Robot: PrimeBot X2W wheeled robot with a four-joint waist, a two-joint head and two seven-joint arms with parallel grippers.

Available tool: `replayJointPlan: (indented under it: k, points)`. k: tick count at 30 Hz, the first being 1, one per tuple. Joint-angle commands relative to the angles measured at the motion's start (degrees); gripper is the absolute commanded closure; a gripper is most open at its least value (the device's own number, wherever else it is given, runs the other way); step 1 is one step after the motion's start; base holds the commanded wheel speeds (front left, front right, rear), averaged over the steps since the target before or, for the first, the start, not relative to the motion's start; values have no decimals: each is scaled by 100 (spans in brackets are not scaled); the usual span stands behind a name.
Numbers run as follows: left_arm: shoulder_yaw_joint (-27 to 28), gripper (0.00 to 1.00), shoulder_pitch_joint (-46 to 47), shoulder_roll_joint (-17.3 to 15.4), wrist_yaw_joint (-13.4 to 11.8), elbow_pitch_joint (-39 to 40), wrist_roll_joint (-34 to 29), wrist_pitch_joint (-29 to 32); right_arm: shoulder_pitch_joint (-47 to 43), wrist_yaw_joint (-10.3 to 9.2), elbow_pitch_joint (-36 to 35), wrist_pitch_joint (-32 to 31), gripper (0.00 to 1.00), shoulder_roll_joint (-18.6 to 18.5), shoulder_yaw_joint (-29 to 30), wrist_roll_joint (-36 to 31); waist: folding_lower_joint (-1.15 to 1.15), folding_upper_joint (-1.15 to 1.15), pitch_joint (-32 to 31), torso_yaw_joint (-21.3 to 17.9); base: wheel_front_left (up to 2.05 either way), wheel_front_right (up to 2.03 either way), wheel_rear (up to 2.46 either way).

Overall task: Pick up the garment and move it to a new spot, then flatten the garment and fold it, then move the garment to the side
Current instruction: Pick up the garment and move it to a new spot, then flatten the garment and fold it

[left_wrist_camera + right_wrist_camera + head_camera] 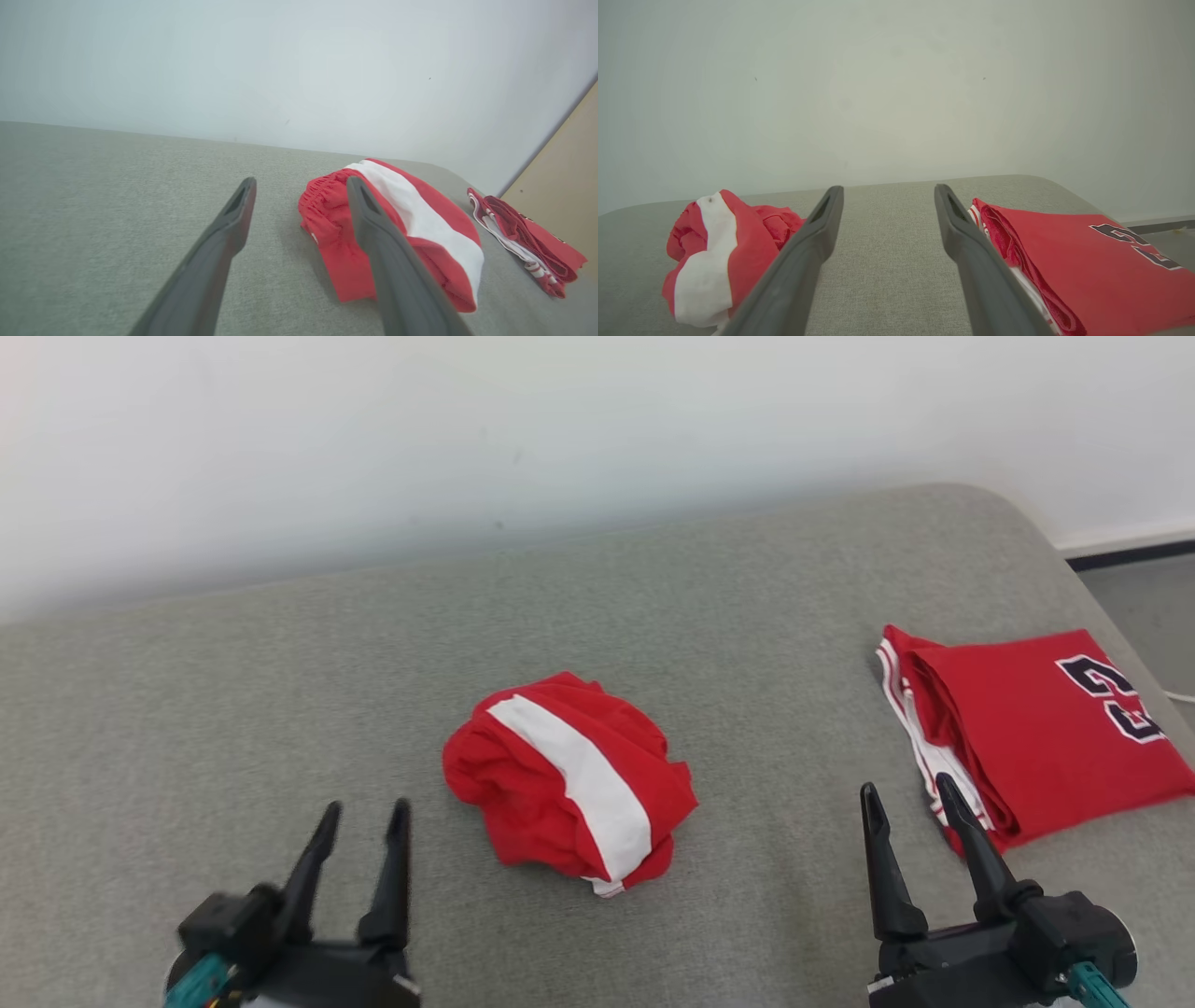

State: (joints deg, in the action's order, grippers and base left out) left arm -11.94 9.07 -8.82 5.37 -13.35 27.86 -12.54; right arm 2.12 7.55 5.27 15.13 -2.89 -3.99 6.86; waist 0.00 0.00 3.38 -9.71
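The crumpled garment lies at the middle of the padded bench, the folded jersey by its right edge, well apart

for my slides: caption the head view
Left gripper and right gripper, both open, before a crumpled red garment; folded jersey alongside.

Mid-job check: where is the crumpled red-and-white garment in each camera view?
Head view: crumpled garment, centre.
Left wrist view: crumpled garment, right of centre.
Right wrist view: crumpled garment, lower left.
Shared landmark: folded red jersey, right of it in all three views.
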Motion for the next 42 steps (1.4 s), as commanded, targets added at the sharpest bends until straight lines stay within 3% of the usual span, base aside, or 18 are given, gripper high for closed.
replayJointPlan:
  k: [1, 6, 10, 24, 42]
  points:
    - [61, 0, -175, -13, -59, 53, -54, -83, -87, -15, -10, 0, 0, 1, 33, -40, 0, 0, -160, 257, 0, 0, 0]
    - [367, 0, -700, -180, -251, 246, -500, -260, -253, -15, 11, 0, 0, 2, 206, -82, 0, 0, -275, 519, 0, 0, 0]
    - [705, 0, -1148, -45, -335, 655, -908, -261, -380, -15, 26, 0, 0, 1, 359, -110, 0, 0, -328, 723, 0, 0, 0]
    - [1384, 0, -1808, 224, 107, 588, -1562, -266, -621, -15, 317, 1, 0, 1, 410, -61, 0, 0, -497, 1034, 0, 0, 0]
    - [1518, 0, -1589, 317, 208, 633, -1718, -266, -632, -15, 303, 0, 0, 1, 372, 31, 0, 0, -464, 957, 0, 0, 0]
